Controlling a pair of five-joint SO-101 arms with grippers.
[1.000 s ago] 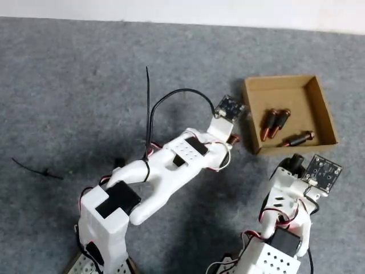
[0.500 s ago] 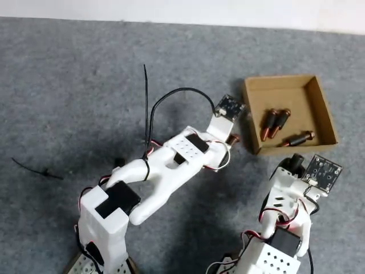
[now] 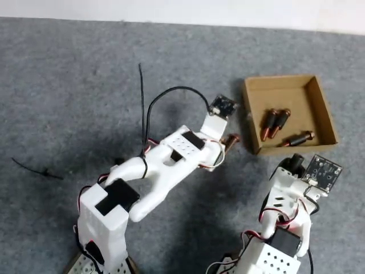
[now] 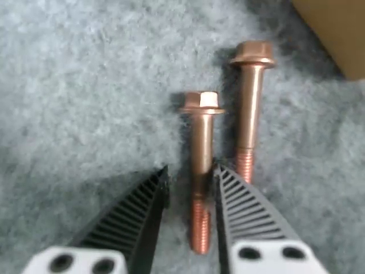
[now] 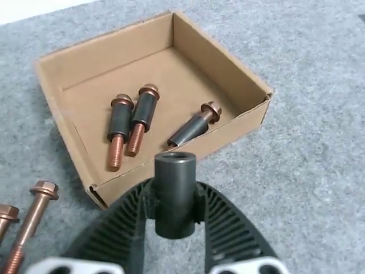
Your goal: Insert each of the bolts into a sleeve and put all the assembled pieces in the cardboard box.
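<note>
Two loose copper bolts lie side by side on the grey carpet. My left gripper (image 4: 190, 169) stands open with the threaded end of the nearer bolt (image 4: 202, 148) between its fingers; the other bolt (image 4: 250, 108) lies just beyond one finger. In the high view, the left gripper (image 3: 225, 144) sits just left of the cardboard box (image 3: 251, 117). My right gripper (image 5: 174, 188) is shut on an upright black sleeve (image 5: 174, 171), a short way in front of the cardboard box (image 5: 242, 123). Three assembled pieces (image 5: 132, 123) lie inside the box.
The two loose bolts (image 5: 28, 220) also lie left of the box's near corner in the right wrist view. A black cable tie (image 3: 35, 169) lies on the carpet at the far left. A thin black strip (image 3: 142, 94) sticks up beside the left arm's cable.
The left arm's wrist has shifted slightly to the left and turned a little. The right arm has kept still with the sleeve.
</note>
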